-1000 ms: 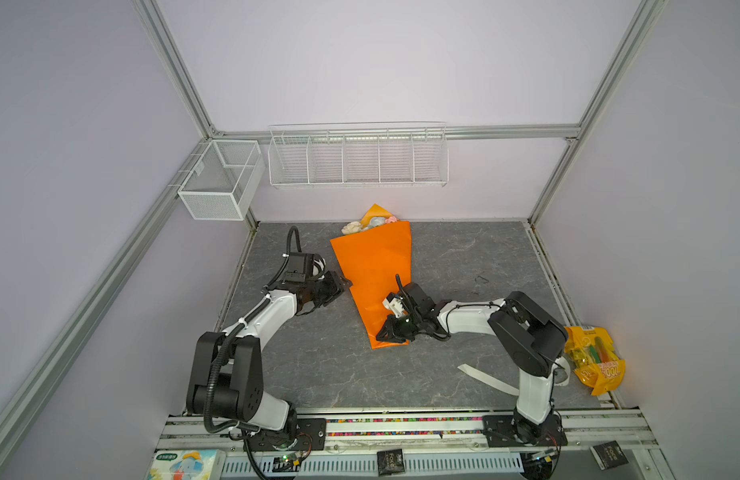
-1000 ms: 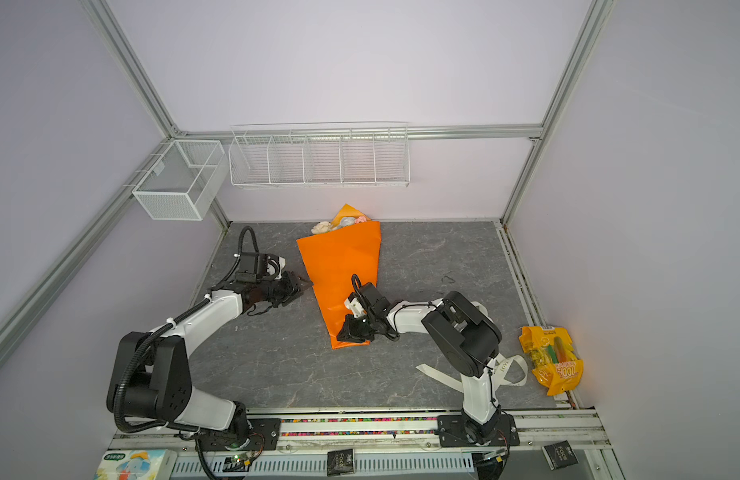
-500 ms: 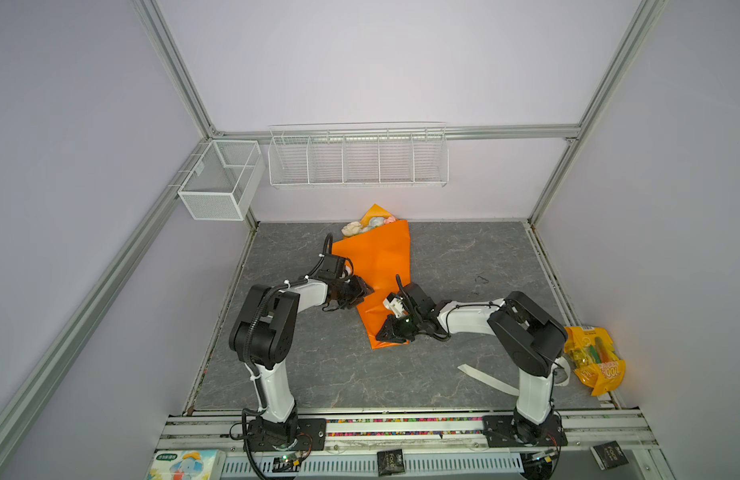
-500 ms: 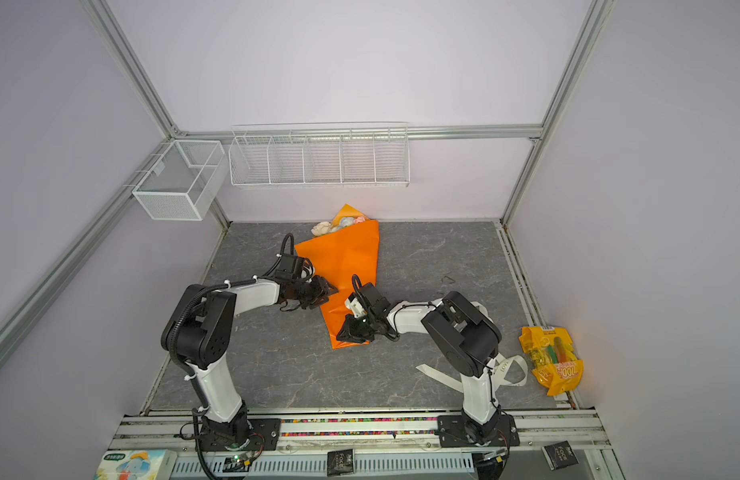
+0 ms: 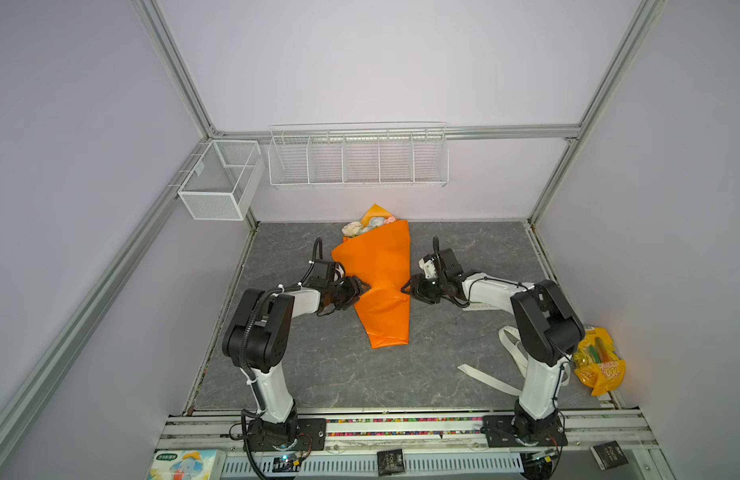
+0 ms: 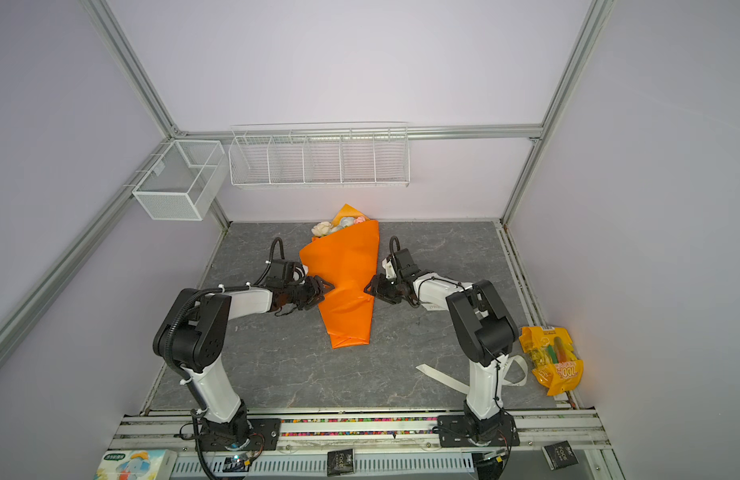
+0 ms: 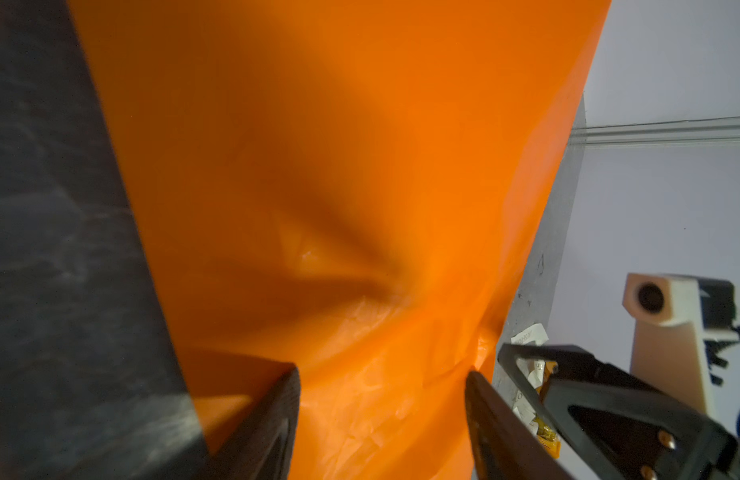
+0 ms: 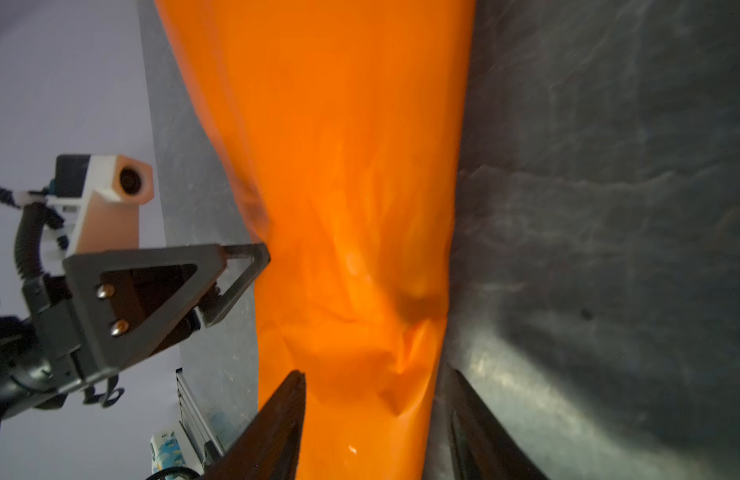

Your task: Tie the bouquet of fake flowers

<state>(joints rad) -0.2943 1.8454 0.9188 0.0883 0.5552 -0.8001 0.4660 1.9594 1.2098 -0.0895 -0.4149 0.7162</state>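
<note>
Grey marbled tabletop (image 5: 318, 365), bouquet of fake flowers (image 5: 366, 226) lying mid-table in its orange wrap (image 5: 376, 270), blooms poking out at 12 o'clock. Left gripper (image 5: 361, 287) sits at the wrap's 9 o'clock edge, right gripper (image 5: 405, 289) at 3, both with jaws apart, gripping nothing. I'd pinch the narrow waist evenly so the cone doesn't unroll, then fetch the ribbon (image 5: 484, 376) at 4 o'clock.

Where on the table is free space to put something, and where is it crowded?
Free: the table between the arm bases, in front of the orange wrapping; the back right corner. Crowded: beside the wrapping, at the left end effector and right end effector, and near the ribbon.
</note>
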